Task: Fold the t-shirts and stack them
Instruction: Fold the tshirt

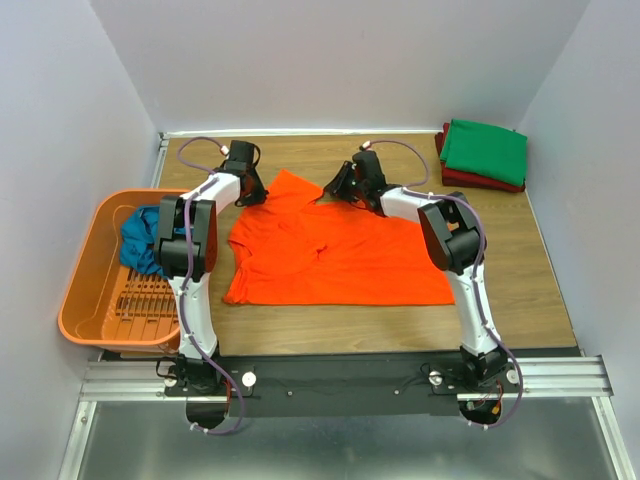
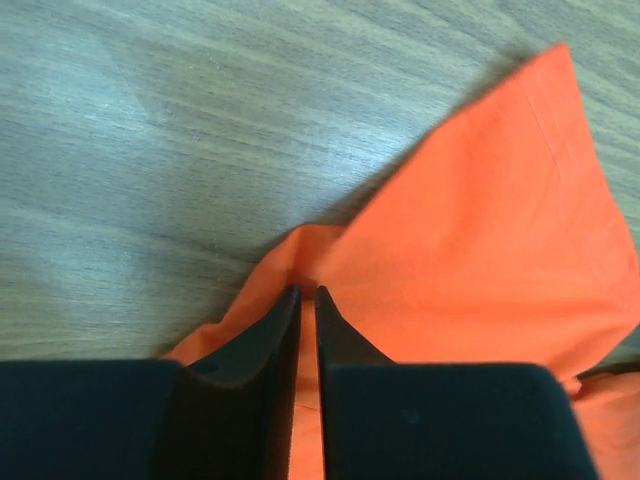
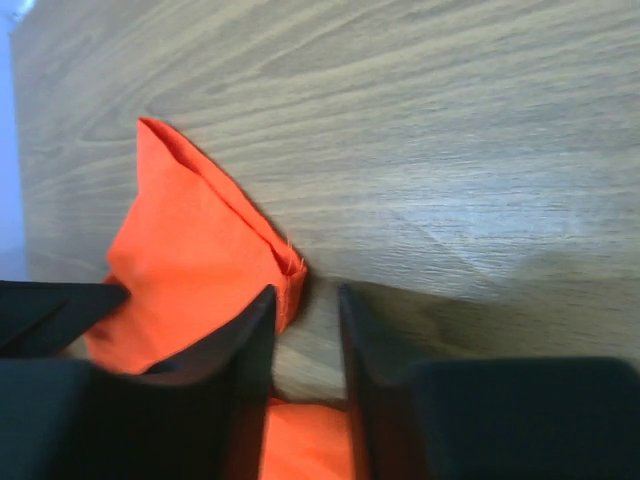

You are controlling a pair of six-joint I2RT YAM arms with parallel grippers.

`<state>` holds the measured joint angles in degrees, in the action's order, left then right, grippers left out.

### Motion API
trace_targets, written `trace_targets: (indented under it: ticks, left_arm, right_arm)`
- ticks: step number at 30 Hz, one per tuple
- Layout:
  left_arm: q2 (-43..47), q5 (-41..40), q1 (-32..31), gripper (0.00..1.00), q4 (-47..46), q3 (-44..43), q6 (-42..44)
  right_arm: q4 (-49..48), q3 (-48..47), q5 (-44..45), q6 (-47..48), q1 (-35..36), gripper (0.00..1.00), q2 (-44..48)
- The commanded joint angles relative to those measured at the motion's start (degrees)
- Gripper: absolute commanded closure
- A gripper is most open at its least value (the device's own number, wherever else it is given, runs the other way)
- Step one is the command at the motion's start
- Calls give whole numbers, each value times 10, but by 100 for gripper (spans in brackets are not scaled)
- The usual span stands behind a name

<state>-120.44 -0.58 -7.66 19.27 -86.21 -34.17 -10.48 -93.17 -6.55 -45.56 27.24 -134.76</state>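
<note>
Wooden table (image 1: 520, 285): we find the orange t-shirt (image 1: 340, 255) spread centrally (first fold in hand). Left jaws nearly closed, empty just over its far left part; right jaws parted, empty. Next, we judge: regrip the far edge.

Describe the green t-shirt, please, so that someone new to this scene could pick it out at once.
On the wooden table, look to the far right corner, where folded t-shirts are stacked. The green t-shirt lies on top, over a dark red t-shirt whose edge shows beneath. No other cloth is green: the orange t-shirt lies spread mid-table, the teal-blue t-shirt in the basket.
</note>
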Motion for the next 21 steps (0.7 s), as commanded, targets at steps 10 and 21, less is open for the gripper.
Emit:
trace_targets:
  ticks: [10,21]
  left_arm:
    - [96,40,4,69,-127,-16,103]
    - [58,-22,-28,57,-245,-41,249]
  right_arm:
    - [-7,19,-14,58,-24,48,90]
    - [-7,162,-2,90,-59,48,224]
